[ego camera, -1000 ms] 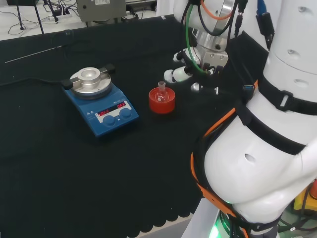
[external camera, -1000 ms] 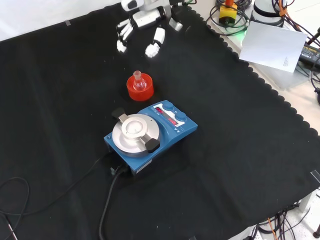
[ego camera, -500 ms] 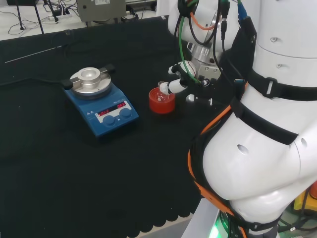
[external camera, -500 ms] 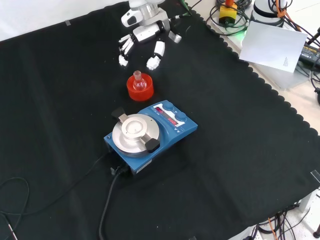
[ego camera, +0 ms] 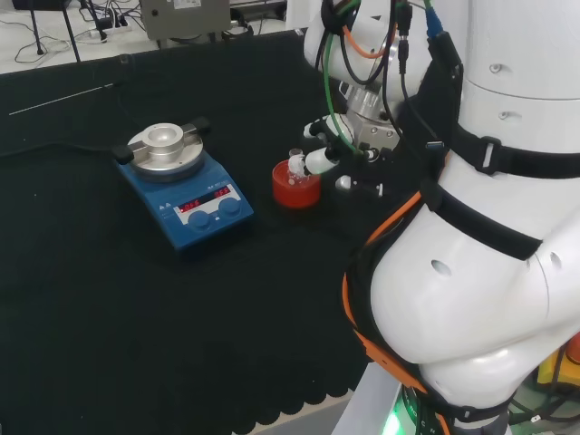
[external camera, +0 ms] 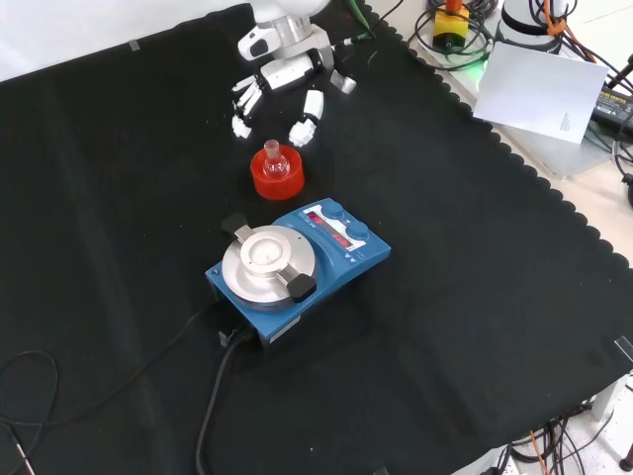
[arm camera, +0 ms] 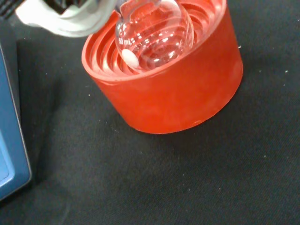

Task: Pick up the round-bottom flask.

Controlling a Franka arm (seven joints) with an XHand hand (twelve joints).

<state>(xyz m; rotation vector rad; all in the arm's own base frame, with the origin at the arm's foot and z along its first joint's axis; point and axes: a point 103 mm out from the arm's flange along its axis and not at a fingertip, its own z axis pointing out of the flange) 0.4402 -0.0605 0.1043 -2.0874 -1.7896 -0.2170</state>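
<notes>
One blue box (external camera: pixel 297 269) with a round silver top sits closest to us in the front view, and a black cord runs from it toward the near edge of the black cloth (external camera: pixel 475 317). We see red lights and two round knobs on the side of the box that faces away from us. Just behind the box stands a red ring (external camera: pixel 276 176) with ridges inside, and the little round glass flask (external camera: pixel 274 163) sits in the ring with its neck pointing up. In the wrist view we see the flask (arm camera: pixel 152 33) resting in the middle of the ring (arm camera: pixel 173 89), with a small white spot marked on the glass. Farther back, the hand (external camera: pixel 280 81) hangs just past the ring. We see its fingers spread apart and pointing down toward the flask, holding nothing. In the head view the hand (ego camera: pixel 337 159) is just right of the ring (ego camera: pixel 295 186), with one fingertip right beside the flask's neck, but we cannot tell if it touches.
</notes>
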